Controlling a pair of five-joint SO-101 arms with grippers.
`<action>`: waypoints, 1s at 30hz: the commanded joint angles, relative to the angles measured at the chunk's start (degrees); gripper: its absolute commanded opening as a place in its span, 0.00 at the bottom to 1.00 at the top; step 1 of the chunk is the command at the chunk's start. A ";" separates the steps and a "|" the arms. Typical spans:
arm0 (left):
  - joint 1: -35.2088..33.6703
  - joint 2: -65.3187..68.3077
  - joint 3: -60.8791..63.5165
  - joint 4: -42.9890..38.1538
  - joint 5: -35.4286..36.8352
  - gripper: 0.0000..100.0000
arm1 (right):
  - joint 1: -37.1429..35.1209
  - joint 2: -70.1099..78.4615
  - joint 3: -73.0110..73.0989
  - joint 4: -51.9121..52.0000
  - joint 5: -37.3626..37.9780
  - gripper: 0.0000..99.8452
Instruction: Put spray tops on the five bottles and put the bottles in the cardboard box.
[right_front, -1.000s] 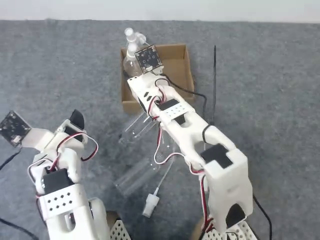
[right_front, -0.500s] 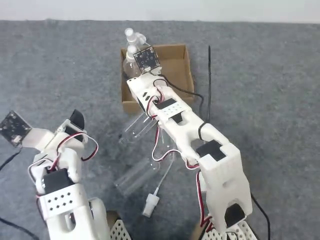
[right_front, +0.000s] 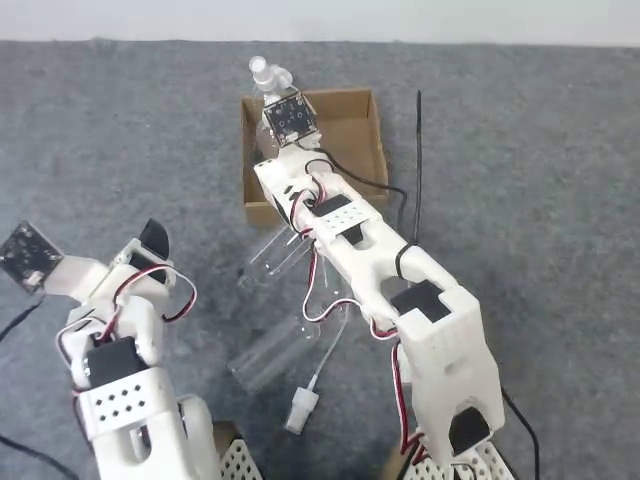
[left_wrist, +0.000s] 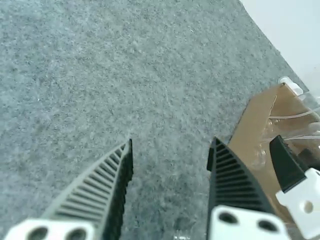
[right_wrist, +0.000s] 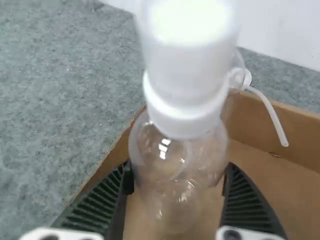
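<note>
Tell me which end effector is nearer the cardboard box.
Right. The right end effector is over a corner of the cardboard box, around a bottle; the left end effector hangs open over carpet, well away from it.

White spray top (right_wrist: 187, 75) is blurry up close and clipped at the top edge. From above, the white right arm (right_front: 350, 240) covers most of the clear plastic bottle (right_wrist: 177, 175), plus part of the brown cardboard box (right_front: 360, 130).

Cardboard box (right_front: 352, 130) at the table's far centre. A bottle (right_wrist: 175, 150) stands inside it against its left wall, between the fingers of the right gripper (right_wrist: 177, 172). Two lying bottles (right_front: 275, 255) (right_front: 275, 355) sit before the box, between the arms, with a spray top (right_front: 302, 405) nearer still. The left gripper (left_wrist: 172, 145) is at the left front, well apart.
</note>
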 joint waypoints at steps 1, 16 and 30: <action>-0.35 -0.79 -0.57 -1.58 0.44 0.23 | -0.84 -3.65 -3.52 0.66 -0.18 0.26; -0.35 -0.79 -0.57 -1.67 0.44 0.23 | -0.84 -14.90 -3.52 17.98 -0.53 0.30; -0.35 -0.79 -0.57 -1.76 0.44 0.23 | -0.48 -28.44 -3.52 42.77 -0.26 0.30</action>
